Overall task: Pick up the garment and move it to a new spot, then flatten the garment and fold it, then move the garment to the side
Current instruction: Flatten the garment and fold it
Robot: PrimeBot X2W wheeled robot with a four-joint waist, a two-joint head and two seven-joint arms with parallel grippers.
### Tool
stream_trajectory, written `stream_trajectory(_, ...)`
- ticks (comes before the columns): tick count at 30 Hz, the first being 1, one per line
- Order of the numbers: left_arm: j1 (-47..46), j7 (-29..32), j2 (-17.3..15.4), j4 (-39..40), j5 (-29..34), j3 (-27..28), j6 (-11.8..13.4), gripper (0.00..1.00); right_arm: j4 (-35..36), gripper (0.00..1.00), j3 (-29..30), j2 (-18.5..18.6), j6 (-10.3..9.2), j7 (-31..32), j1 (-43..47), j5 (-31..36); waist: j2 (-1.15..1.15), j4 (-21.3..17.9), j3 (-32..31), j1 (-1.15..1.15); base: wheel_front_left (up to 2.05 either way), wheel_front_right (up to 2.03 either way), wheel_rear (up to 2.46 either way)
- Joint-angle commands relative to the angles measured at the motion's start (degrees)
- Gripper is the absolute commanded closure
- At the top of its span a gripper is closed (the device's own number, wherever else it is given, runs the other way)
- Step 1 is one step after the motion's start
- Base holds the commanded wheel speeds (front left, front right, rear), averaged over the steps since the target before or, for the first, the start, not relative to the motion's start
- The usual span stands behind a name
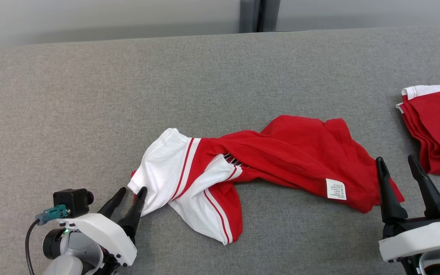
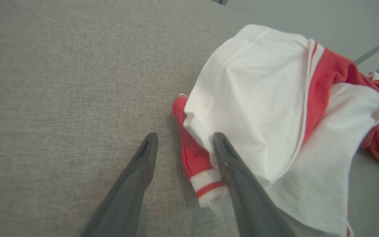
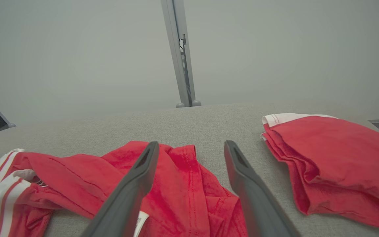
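head camera overhead, wrist cameras low, sharing garment (image 1: pixel 288 152)

Soft cloth garment (image 1: pixel 281 152), matt woven table (image 1: pixel 90 95)

The left gripper (image 1: pixel 132 190) and right gripper (image 1: pixel 395 158) look alike: two long, dark grey, tapering fingers on a glossy white wrist shell (image 1: pixel 101 231). On the left wrist there's a small black box camera (image 1: pixel 71 201) with a teal plug (image 1: pixel 52 213) and a thin black cable (image 1: pixel 28 244). A tiny green light (image 1: pixel 65 230) glows there, and small dark screws (image 1: pixel 122 260) dot the shell's edge.
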State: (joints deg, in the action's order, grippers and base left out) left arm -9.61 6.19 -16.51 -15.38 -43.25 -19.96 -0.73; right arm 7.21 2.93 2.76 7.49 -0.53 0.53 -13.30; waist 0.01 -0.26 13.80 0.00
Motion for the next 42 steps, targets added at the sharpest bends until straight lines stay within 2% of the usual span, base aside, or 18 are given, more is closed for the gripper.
stream_trajectory(1,-0.47,-0.81,-0.24,0.03,0.39,-0.08,-0.43,0.56,0.06,0.0,0.01,0.29,0.02,-0.36,-0.43,-0.41,-0.01,-0.04,0.03,0.0,0.0,0.0,0.0)
stream_trajectory(4,-1.38,-2.08,-0.7,0.15,1.82,-0.43,-0.39,0.98,-0.13,0.0,0.11,0.29,0.02,-0.44,-0.43,-0.82,-0.01,-0.09,0.06,0.0,0.0,0.0,0.0)
stream_trajectory(5,-1.44,-2.32,-0.68,0.06,2.03,-0.57,-0.33,1.0,-0.2,0.0,0.15,0.29,0.02,-0.48,-0.42,-0.88,-0.01,-0.12,0.05,0.0,0.0,0.0,0.0)
stream_trajectory(18,-1.97,-6.82,-2.3,3.93,5.89,-0.43,1.61,1.0,-0.76,0.0,0.06,0.28,0.02,1.54,3.34,-1.67,-0.01,-0.04,0.52,0.0,0.0,0.0,0.0)
stream_trajectory(24,-1.46,-6.8,-2.9,6.39,5.97,-0.1,2.36,1.0,-3.76,0.0,-2.85,0.3,0.02,1.33,5.71,-4.66,-0.01,-0.16,1.45,0.0,0.0,0.0,0.0)
stream_trajectory(33,-1.26,-6.73,-3.31,7.64,5.96,-0.29,2.72,1.0,-8.34,0.0,-4.0,0.3,0.02,-0.18,3.48,-5.98,-0.01,-0.33,2.07,0.0,0.0,0.0,0.0)
stream_trajectory(34,-1.29,-6.87,-3.36,7.69,6.0,-0.3,2.77,1.0,-8.69,0.51,-4.22,0.31,0.02,-0.28,3.09,-6.05,-0.01,-0.31,2.08,0.0,0.0,0.0,0.0)
stream_trajectory(35,-1.31,-7.41,-3.43,7.96,6.12,-0.19,2.76,1.0,-9.0,0.91,-4.54,0.3,0.02,-0.77,2.39,-6.95,-0.01,-0.29,2.06,0.0,0.0,0.0,0.0)
stream_trajectory(36,-1.33,-7.86,-3.47,8.13,6.22,-0.1,2.78,1.0,-8.82,1.0,-4.84,0.3,0.02,-1.08,2.0,-7.2,-0.01,-0.28,2.05,0.0,0.0,0.0,0.0)
stream_trajectory(42,-2.96,-11.77,-4.11,10.79,7.84,1.61,4.14,1.0,-6.02,1.0,-4.95,0.32,0.02,-2.64,-1.17,-5.84,-0.01,-0.54,1.84,0.0,0.0,0.0,0.0)
